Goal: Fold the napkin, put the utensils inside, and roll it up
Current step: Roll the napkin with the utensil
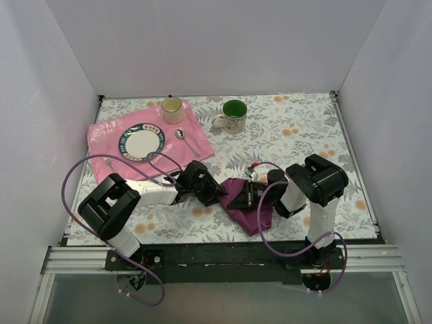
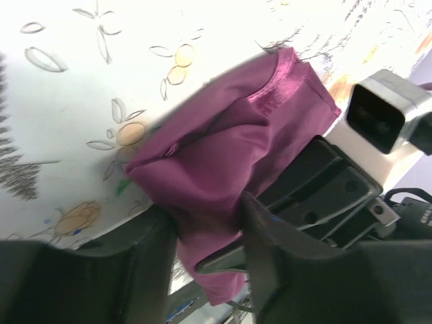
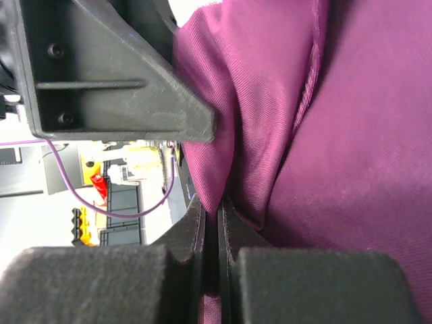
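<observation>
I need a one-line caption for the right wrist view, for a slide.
Right end effector, shut, pinching a fold of the dark purple napkin between its fingertips.

the dark purple-magenta cloth napkin (image 3: pixel 324 135) pinched in my right gripper (image 3: pixel 212 216) is a soft woven fabric with a fine diagonal rib and a light satin sheen along its folds. that gripper's fingers (image 3: pixel 94 283) look like matt black plastic, faintly grainy, and my left gripper (image 2: pixel 206 229) has the same finish. under the left gripper, the white floral-printed table cover (image 2: pixel 67 101) reads smooth and dull; i can't tell whether it's cloth or vinyl. the napkin's stitched hem just beyond that tool looks glossier.
</observation>
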Controlling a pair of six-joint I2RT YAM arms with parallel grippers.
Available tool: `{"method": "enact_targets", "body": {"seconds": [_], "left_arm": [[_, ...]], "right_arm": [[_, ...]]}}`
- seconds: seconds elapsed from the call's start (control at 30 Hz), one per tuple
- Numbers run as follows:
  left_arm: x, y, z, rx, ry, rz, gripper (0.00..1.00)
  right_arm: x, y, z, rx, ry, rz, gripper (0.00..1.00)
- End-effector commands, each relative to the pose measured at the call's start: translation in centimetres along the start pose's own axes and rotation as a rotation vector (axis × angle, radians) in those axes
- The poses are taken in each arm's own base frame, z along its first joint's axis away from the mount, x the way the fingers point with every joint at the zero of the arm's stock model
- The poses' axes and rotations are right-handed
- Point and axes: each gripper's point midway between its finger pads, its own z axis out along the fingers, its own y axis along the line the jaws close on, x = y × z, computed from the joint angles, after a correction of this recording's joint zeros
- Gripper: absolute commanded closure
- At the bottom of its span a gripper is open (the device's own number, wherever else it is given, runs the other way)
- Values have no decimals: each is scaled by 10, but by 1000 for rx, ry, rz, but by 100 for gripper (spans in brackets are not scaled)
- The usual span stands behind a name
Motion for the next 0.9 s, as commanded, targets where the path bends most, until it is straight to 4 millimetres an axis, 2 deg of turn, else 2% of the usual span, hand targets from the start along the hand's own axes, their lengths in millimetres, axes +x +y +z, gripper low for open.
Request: {"method": "enact_targets", "body": {"seconds": [0.0,0.1,0.13,0.2,0.27,0.3,0.37,0.4,0.47,0.5,0.57,0.6,0.63,0.67,0.73,0.87], "left_arm": [[-11,25,10,-138,-82,-59,67],[-10,29,12,-166,-95,0,78],[-11,28,12,-177,-105,19,81],[-8,28,12,-191,-105,57,88],[-8,27,12,-204,-126,85,92],[-8,26,11,-203,-128,90,95],[-6,25,11,-210,-131,96,99],[-5,23,10,-207,-129,94,100],[-5,20,9,-205,-130,91,100],[-5,17,8,-200,-130,83,100],[-5,9,5,-195,-134,74,100],[-6,12,3,-222,-137,66,100],[-7,10,2,-230,-146,47,100],[-9,1,0,-227,-153,40,100],[-11,1,-3,-257,-160,35,100],[-12,-4,-5,-288,-168,2,100]], "right_arm": [[4,2,0,-27,30,-6,99],[11,-9,-1,10,57,-8,99],[11,-10,-1,15,61,-56,99],[19,-25,-5,92,97,-25,97],[8,-32,-5,172,92,-154,88],[21,-44,-13,260,141,-91,77],[-2,-40,-16,373,114,-223,64],[8,-43,-25,451,158,-180,54],[-19,-30,-29,538,113,-294,48],[-6,-31,-37,602,164,-275,42],[-17,-25,-44,704,136,-344,39],[-17,-15,-39,727,143,-400,36],[-24,-15,-49,817,105,-437,34],[-26,-11,-49,841,85,-472,32],[-28,5,-41,856,9,-574,30],[-30,20,-29,881,-93,-660,27]]}}
